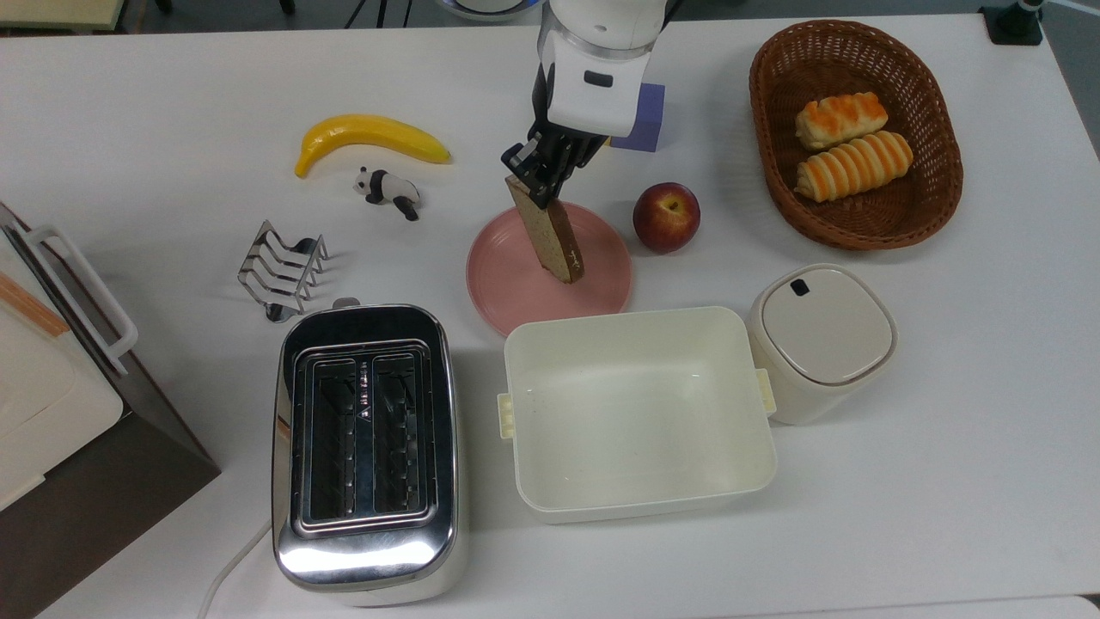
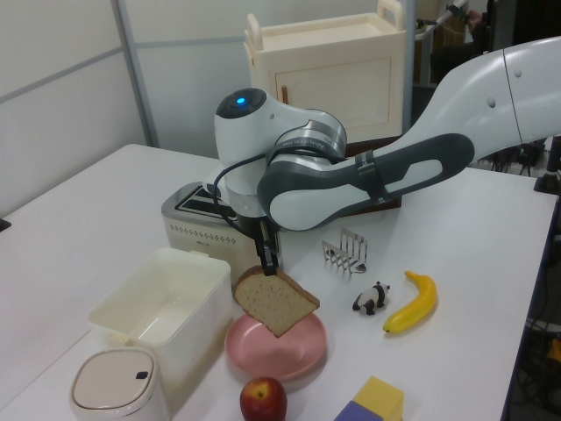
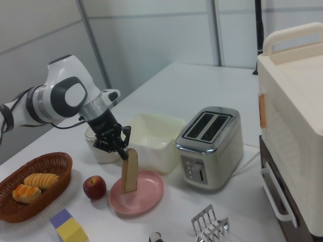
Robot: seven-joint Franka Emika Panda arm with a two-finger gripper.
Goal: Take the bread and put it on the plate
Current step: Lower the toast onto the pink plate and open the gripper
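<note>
The bread (image 1: 550,232) (image 2: 273,301) (image 3: 130,171) is a flat beige slice with a brown crust, held on edge and tilted. My gripper (image 1: 534,183) (image 2: 267,260) (image 3: 122,153) is shut on its top edge. The slice hangs over the round pink plate (image 1: 507,288) (image 2: 302,351) (image 3: 149,194), with its lower edge close above or just touching the plate's surface; contact cannot be told.
A cream rectangular tub (image 1: 636,507) and a lidded canister (image 1: 821,340) sit beside the plate, a red apple (image 1: 666,215) close at the top view's right. A chrome toaster (image 1: 365,447), toast rack (image 1: 282,271), banana (image 1: 369,137), panda figure (image 1: 388,191), blocks (image 1: 640,116) and roll basket (image 1: 855,137) surround them.
</note>
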